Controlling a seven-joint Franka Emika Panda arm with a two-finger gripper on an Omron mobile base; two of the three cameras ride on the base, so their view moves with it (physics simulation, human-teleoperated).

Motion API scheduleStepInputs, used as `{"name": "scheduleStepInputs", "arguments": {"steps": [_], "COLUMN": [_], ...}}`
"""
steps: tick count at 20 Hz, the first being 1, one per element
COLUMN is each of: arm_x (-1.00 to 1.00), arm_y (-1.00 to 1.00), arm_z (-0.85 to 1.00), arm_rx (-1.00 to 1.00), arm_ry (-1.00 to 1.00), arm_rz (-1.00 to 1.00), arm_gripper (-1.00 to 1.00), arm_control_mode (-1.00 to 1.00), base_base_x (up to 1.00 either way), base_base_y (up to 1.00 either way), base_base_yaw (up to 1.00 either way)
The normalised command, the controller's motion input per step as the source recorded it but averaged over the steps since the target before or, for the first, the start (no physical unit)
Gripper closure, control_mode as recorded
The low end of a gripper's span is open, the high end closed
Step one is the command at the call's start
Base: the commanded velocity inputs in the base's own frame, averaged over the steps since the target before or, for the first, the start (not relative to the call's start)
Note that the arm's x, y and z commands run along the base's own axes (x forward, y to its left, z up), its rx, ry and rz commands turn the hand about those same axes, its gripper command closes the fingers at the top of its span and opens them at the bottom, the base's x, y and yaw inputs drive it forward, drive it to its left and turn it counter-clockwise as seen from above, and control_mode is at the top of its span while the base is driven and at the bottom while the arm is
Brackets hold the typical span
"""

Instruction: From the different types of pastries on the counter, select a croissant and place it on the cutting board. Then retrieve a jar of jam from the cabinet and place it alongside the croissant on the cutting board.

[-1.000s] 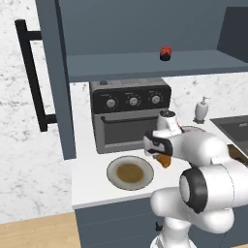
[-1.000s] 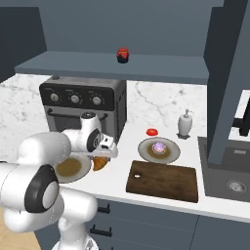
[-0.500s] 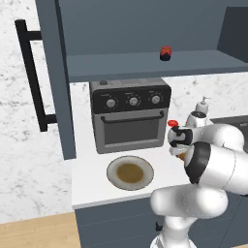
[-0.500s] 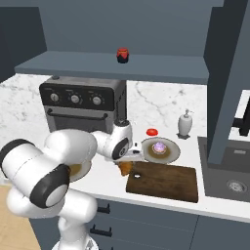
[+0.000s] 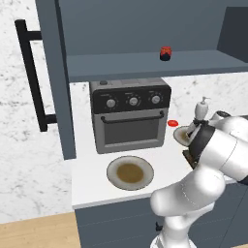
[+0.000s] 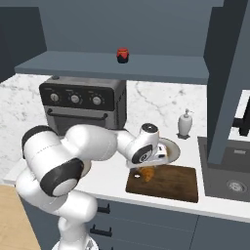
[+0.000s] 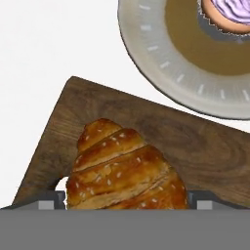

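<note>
Croissant now hangs clenched in my gripper over the cutting board, lower centre of frame, carried across from its plate; release comes next.

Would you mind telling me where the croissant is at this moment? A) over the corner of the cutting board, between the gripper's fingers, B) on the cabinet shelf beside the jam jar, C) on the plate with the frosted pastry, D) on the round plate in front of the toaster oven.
A: the hand view shows the croissant over the cutting board, and the gripper holds it above the board's corner.
</note>
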Motion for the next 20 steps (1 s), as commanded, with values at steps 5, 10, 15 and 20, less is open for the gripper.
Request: {"name": "scheduleStepInputs", "arguments": {"steps": [5, 10, 15, 20], "arm_x": [0.27, 0.04, -0.05, -0.30], "arm_y": [-0.61, -0.09, -0.06, 0.00], "arm_z": [-0.32, -0.39, -0.94, -0.30], "arm_rx": [-0.02, -0.05, -0.01, 0.13], "arm_ry": [-0.02, -0.07, 0.00, 0.09], "arm_rz": [0.00, 0.01, 0.04, 0.02], "arm_gripper": [1.00, -1.00, -1.00, -1.00], "arm_control_mode": [-1.00, -1.00, -1.00, -1.00], "base_base_x": [0.00, 0.00, 0.00, 0.00], "base_base_y": [0.00, 0.00, 0.00, 0.00], "base_base_yaw": [0.00, 0.00, 0.00, 0.00]}}
